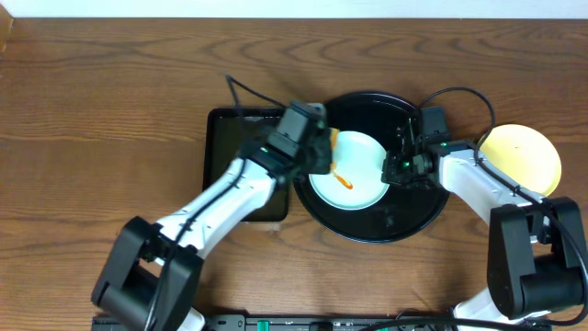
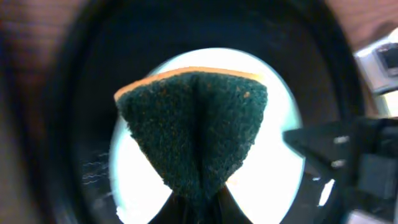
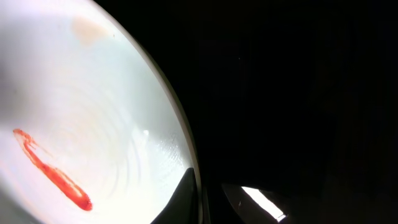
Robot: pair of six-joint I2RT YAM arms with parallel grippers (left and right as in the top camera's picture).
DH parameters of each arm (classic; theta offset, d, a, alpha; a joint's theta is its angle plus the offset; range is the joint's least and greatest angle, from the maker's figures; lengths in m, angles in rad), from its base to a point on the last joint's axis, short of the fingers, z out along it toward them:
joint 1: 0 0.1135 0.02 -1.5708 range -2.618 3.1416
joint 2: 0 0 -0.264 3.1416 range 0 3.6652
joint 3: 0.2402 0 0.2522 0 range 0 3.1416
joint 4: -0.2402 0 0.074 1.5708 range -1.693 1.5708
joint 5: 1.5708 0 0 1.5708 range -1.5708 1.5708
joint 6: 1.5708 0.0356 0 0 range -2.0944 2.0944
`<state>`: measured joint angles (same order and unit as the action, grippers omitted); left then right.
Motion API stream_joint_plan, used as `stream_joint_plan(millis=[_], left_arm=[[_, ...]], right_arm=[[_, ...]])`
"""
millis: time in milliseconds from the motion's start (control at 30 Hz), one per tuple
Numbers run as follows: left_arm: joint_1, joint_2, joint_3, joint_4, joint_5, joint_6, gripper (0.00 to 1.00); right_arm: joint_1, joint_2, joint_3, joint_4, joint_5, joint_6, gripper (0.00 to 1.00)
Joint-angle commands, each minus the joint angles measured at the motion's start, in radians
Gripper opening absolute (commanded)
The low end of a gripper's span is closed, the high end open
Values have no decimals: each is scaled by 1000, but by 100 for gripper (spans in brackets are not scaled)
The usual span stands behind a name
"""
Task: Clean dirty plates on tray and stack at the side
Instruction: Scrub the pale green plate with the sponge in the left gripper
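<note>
I have the left gripper (image 1: 320,152) clamped on a sponge (image 2: 196,124), green scouring face toward the wrist camera and folded into a wedge where the fingers squeeze it. It hangs over the left part of the pale blue-white plate (image 1: 360,158). That plate lies in the round black tray (image 1: 409,210) and carries an orange smear (image 1: 342,181) left of centre. The right gripper (image 1: 393,170) sits at the plate's right edge with its fingers pressed together. From the dark wrist view they seem to nip the rim, though I can't be sure. A yellow plate (image 1: 521,156) rests on the table right of the tray, and a rectangular black tray (image 1: 230,156) lies to the left.
</note>
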<state>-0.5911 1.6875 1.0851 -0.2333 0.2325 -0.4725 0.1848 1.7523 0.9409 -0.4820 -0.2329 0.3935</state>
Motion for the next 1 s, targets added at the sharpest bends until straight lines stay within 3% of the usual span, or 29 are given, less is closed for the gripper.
stream_joint_plan(millis=[0, 267, 533, 833, 967], left_arm=[[-55, 61, -3, 72, -16, -152, 8], [-156, 174, -3, 168, -13, -312, 8], [-192, 237, -3, 161, -13, -311, 8], [-126, 257, -3, -1, -169, -302, 8], [-79, 257, -3, -5, -171, -235, 7]], right_arm=[[25, 3, -7, 0, 0, -5, 1], [29, 3, -7, -1, 0, -5, 1], [28, 3, -7, -4, 0, -5, 1], [28, 3, -7, -11, 0, -5, 1], [28, 3, -7, -11, 0, -5, 1]])
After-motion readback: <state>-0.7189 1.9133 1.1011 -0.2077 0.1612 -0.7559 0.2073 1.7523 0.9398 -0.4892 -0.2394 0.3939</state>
